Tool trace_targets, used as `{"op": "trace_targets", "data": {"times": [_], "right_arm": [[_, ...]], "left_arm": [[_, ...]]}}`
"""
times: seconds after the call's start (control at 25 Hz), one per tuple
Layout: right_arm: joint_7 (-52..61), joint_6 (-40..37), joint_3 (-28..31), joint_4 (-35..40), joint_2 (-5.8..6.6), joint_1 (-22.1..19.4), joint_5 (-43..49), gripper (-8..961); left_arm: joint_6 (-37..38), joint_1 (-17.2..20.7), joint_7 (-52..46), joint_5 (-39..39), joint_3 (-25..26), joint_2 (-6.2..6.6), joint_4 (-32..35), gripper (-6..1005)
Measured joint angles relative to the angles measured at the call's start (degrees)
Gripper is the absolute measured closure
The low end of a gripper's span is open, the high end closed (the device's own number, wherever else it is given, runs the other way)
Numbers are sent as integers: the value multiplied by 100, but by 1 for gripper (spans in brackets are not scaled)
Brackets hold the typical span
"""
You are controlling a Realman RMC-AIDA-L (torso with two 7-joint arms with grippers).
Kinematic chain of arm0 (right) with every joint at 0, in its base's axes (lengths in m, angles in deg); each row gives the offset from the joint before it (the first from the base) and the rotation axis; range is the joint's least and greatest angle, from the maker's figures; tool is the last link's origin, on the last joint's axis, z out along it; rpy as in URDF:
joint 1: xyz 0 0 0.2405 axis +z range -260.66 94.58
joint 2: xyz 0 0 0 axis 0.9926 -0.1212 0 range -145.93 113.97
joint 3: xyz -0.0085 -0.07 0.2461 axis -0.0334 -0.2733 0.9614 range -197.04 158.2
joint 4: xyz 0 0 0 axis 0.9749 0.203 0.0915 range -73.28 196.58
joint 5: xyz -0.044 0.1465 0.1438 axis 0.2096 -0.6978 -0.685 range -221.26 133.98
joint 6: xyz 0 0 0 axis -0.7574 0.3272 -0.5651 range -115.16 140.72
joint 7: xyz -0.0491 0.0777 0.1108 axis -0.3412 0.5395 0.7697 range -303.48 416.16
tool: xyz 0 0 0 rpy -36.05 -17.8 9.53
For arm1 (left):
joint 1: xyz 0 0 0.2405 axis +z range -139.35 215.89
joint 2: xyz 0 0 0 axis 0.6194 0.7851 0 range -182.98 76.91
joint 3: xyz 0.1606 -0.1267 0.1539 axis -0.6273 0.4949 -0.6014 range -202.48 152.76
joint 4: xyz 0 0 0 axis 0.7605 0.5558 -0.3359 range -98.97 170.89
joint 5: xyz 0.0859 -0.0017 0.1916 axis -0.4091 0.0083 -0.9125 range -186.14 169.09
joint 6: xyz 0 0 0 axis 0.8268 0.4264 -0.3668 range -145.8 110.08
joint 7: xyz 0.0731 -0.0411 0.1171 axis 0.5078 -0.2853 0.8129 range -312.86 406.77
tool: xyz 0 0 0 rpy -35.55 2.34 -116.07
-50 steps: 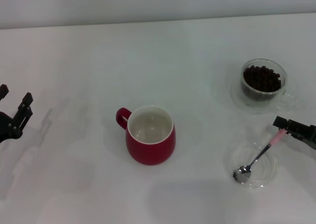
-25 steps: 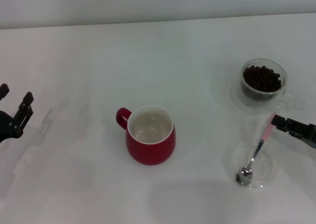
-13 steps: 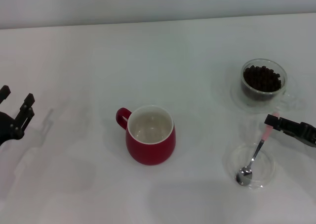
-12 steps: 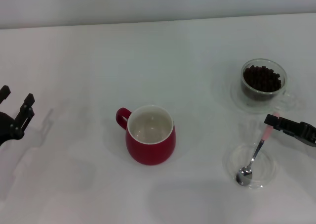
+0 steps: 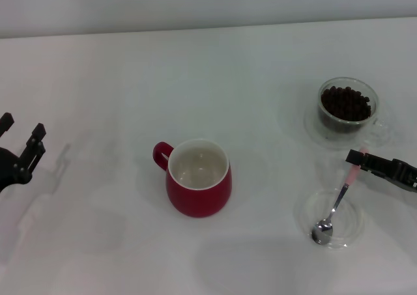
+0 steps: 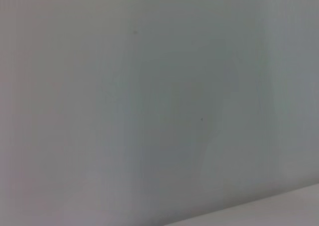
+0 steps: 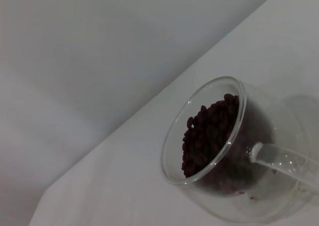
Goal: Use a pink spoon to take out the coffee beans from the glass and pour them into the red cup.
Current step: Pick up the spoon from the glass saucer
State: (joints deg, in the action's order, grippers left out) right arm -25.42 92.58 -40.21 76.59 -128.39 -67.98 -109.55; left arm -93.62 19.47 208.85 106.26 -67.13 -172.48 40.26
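Since two seconds ago the small teaspoon with the pale pink handle [image 5: 337, 202] has swung from a shallow slant to a somewhat steeper one — handle end pulled up and toward the glass, metal bowl now barely resting in the flat clear shallow dish [image 5: 352, 233]. Right gripper [image 5: 358, 157] is still part open around the handle tip; it has crept inward and up. Left gripper [image 5: 18, 145] parked far to the other side, fingers spread, nothing between them.

Locations: small clear double-walled glass [image 5: 347, 107] sits just beyond the right gripper, heaped with dark oval coffee beans [image 5: 345, 103]; right wrist view confirms the heap reaches near the rim [image 7: 212, 136]. Rounded deep red mug with white inside [image 5: 199, 177] stands well off to the gripper's inner side, empty, loop handle turned away from it.

Risks, as judged:
- Open fingers are at the very handle end — smooth handle, long lever; spoon could pivot or slip once loaded.
- Shiny bowl may drag the light dish on lift-off.
- Glass mouth is narrow and full; a steep entry could flick the hard, round beans over the rim, or nudge the thick glass.
- Long carry to the mug; tilt would shed beans onto the smooth white table [image 5: 195, 67].
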Motion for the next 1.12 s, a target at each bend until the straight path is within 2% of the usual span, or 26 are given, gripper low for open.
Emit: {"op": "trace_targets", "data": {"times": [0.32,0.76,0.96,1.08,1.12], "right_arm": [[-15,-7,-67,0,1,43,22,484],[-12,-48,-117,0,-11,121,70,595],[-1,-36,-106,9,29,121,58,658],[10,-35,-98,19,48,121,57,799],[11,-35,-96,22,49,121,55,800]], "left_arm": [[0,8,0,0,0,-11,0,433],[-6,28,0,0,0,-27,-49,434],[-10,26,0,0,0,-26,-87,433],[-18,30,0,0,0,-26,-88,433],[-23,30,0,0,0,-26,-88,433]]}}
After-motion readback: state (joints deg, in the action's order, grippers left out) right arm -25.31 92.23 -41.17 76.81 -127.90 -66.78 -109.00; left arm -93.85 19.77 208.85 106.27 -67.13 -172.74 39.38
